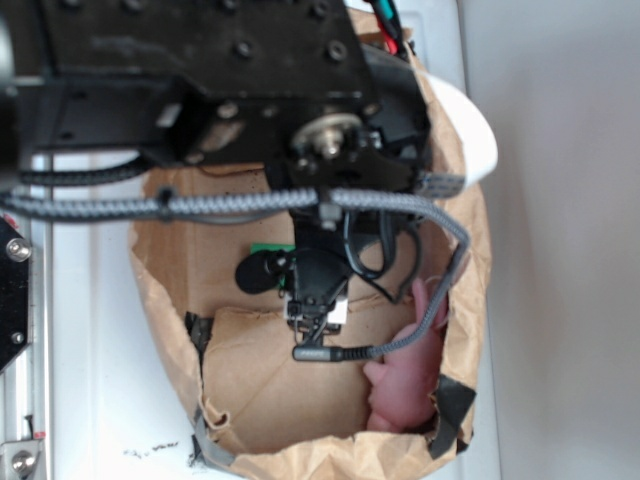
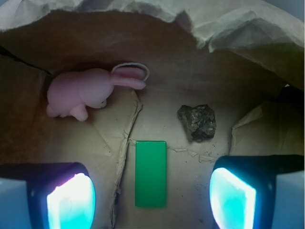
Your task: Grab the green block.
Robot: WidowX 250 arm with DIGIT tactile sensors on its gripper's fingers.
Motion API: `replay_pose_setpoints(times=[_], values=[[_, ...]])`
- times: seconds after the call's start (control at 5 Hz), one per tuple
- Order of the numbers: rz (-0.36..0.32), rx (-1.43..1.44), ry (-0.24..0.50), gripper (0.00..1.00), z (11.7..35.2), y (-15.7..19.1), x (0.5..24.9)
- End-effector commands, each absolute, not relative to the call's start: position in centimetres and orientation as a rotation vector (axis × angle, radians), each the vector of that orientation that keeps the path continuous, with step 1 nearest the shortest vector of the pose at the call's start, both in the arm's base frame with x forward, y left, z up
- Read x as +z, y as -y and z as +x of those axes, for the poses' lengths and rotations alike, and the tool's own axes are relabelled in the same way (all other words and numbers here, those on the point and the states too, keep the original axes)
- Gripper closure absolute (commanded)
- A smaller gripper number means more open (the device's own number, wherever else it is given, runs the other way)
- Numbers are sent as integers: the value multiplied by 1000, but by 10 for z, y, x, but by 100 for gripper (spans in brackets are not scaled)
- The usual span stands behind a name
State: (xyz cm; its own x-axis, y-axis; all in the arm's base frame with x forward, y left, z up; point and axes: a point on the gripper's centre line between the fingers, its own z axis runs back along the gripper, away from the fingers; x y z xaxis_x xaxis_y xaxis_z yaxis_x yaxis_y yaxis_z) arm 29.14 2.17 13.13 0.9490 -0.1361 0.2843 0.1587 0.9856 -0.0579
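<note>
The green block (image 2: 151, 173) lies flat on the brown cardboard floor, its long side pointing away from me. In the wrist view it sits between my two glowing fingertips (image 2: 71, 200), apart from both. My gripper (image 2: 152, 202) is open and empty, hovering over the block's near end. In the exterior view only a corner of the green block (image 1: 272, 248) shows beside the gripper (image 1: 300, 275); the arm hides the rest.
A pink plush rabbit (image 2: 88, 93) lies at the far left; it also shows in the exterior view (image 1: 405, 385). A dark brown lump (image 2: 198, 122) sits just beyond and right of the block. Torn brown paper walls (image 2: 143, 14) ring the box floor.
</note>
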Motion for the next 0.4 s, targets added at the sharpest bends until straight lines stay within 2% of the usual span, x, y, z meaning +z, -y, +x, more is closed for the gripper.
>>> replay_pose_setpoints(times=[0.0,0.2], values=[[-72,-154,320,0,297,-17,144],[-43,-259,305,0,289,3,110]])
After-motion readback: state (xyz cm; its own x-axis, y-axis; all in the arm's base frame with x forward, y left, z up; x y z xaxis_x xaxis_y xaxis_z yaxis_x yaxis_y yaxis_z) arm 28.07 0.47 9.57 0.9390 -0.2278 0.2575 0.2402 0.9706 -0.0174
